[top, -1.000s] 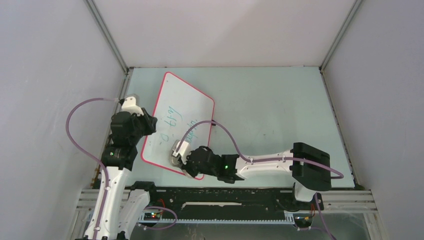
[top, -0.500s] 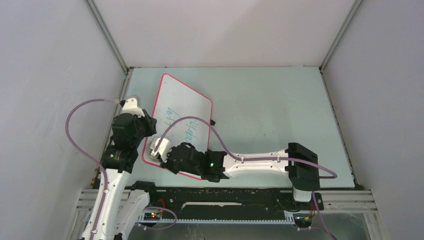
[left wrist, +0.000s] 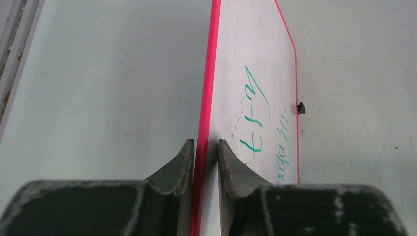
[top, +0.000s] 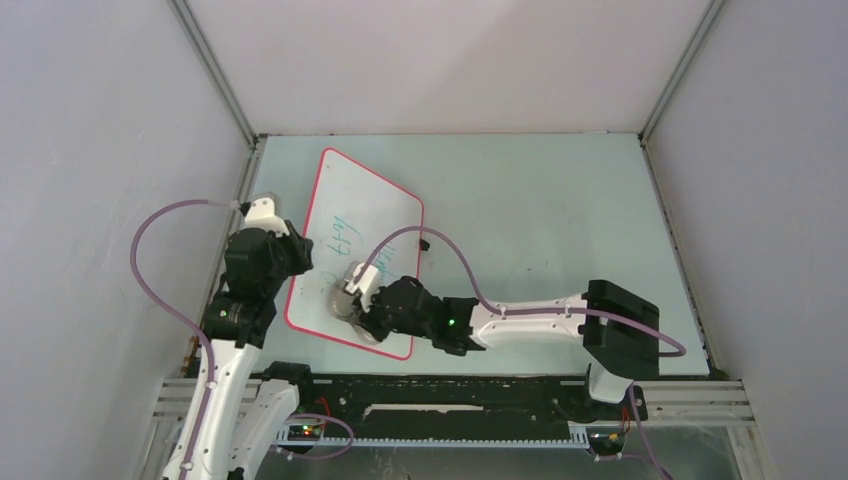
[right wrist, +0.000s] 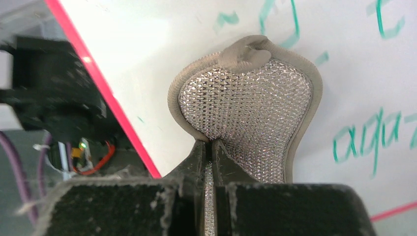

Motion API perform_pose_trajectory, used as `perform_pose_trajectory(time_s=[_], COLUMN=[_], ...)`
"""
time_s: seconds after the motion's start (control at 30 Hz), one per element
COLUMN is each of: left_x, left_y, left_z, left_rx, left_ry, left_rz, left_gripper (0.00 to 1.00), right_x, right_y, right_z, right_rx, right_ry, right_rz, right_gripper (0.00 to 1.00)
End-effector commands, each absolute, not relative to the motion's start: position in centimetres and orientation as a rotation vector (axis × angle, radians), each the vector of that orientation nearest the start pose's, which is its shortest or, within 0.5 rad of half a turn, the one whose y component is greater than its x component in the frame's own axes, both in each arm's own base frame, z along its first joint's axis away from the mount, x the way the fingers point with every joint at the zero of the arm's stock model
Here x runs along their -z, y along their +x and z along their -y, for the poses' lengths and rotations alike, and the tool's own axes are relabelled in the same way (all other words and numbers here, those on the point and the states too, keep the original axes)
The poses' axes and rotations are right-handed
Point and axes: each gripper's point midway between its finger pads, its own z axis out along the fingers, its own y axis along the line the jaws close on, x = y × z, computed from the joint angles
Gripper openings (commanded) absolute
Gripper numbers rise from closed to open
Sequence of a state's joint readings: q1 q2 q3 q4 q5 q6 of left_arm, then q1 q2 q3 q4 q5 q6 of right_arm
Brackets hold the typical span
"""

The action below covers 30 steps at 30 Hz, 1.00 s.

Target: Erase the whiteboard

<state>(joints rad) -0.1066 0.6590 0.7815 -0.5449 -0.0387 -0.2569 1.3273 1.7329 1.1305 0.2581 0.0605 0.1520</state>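
Top overhead; wrist cams close, share whiteboard [top: 370, 200].

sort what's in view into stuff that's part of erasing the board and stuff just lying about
In the job: whiteboard with green writing; grey pad in the right jaws; left jaws clamping the whiteboard's rim.
Just there: table; purple cables.

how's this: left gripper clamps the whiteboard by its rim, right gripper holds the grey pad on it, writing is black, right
The writing is green, not black; the left wrist view shows it. The left gripper does clamp the whiteboard by its rim, and the right gripper holds the grey pad on it.
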Motion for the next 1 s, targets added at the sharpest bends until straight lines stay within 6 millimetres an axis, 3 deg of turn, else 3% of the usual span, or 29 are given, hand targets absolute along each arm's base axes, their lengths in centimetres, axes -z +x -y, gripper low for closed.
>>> perform_pose_trajectory(time_s=[0.0,0.1,0.17,0.4,0.43,0.6,0.77,0.97], left_x=[-21.1,-21.0,-21.0,-20.9,-20.8,-20.9,-20.9,-21.1], left_y=[25.3,25.4,25.4,25.4,25.4,25.3,25.3,25.3], left_z=[2.9,3.0,3.0,3.1,3.1,3.1,3.2,3.4], left_rx=[0.173,0.179,0.181,0.184,0.183,0.183,0.19,0.203], left_ry=[-0.176,-0.173,-0.171,-0.169,-0.169,-0.17,-0.167,-0.158], left_rz=[-2.038,-2.039,-2.038,-2.044,-2.043,-2.037,-2.039,-2.03], left_gripper=[0.0,0.0,0.0,0.0,0.0,0.0,0.0,0.0], right_x=[-9.4,-8.6,-9.7,-17.1,-19.0,-22.6,-21.0,-14.2], right_y=[13.4,14.1,14.4,14.6,15.1,16.8,18.4,21.9], right_z=[-45.6,-44.7,-45.4,-52.0,-53.2,-56.1,-55.7,-50.5], right_rx=[-0.802,-0.79,-0.829,-0.976,-0.988,-1.04,-1.027,-0.964], right_ry=[-1.062,-1.025,-1.006,-1.035,-1.024,-1.005,-0.959,-0.812], right_rz=[-1.937,-1.98,-1.947,-1.742,-1.705,-1.665,-1.73,-1.965], right_gripper=[0.0,0.0,0.0,0.0,0.0,0.0,0.0,0.0])
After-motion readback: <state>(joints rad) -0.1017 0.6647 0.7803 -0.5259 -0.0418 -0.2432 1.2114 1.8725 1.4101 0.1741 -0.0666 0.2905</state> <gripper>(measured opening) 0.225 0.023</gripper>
